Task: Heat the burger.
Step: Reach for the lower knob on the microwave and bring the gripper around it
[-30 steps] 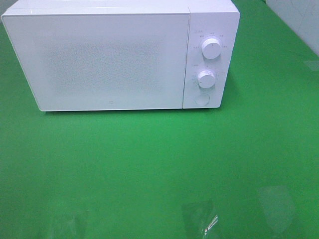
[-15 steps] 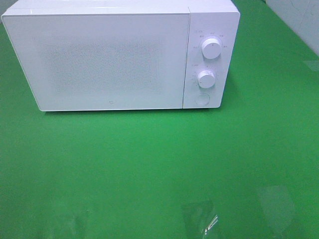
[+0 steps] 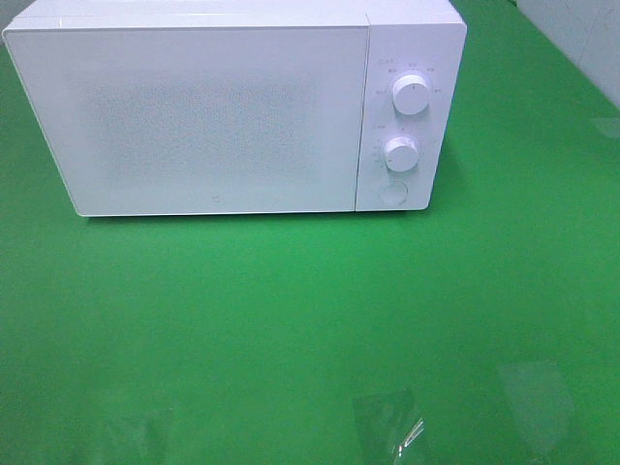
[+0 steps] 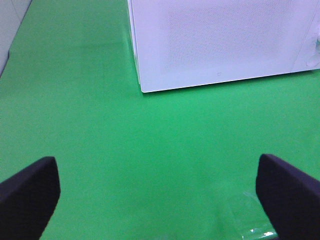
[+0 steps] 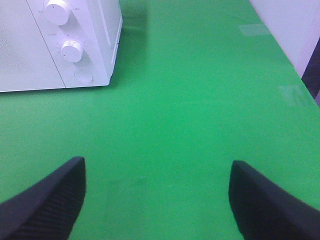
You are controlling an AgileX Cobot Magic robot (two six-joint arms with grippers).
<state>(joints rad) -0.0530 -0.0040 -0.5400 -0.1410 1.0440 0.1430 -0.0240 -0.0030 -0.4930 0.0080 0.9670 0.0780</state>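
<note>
The burger is out of view in every frame. A white microwave (image 3: 194,116) stands at the back of the green table with its door shut; it also shows in the left wrist view (image 4: 220,40) and the right wrist view (image 5: 30,55). My left gripper (image 4: 157,200) hovers open over bare green table in front of the microwave, nothing between its dark fingers (image 4: 27,195). My right gripper (image 5: 157,197) is open too, over the table near the microwave's control side, and holds nothing. Neither gripper shows in the high view.
The microwave's panel carries two white knobs (image 3: 412,94) (image 3: 400,153) and a round button (image 3: 392,193). Clear tape patches (image 3: 387,426) (image 3: 533,387) lie on the green table (image 3: 291,310) near its front. A pale wall (image 5: 285,25) borders the right side.
</note>
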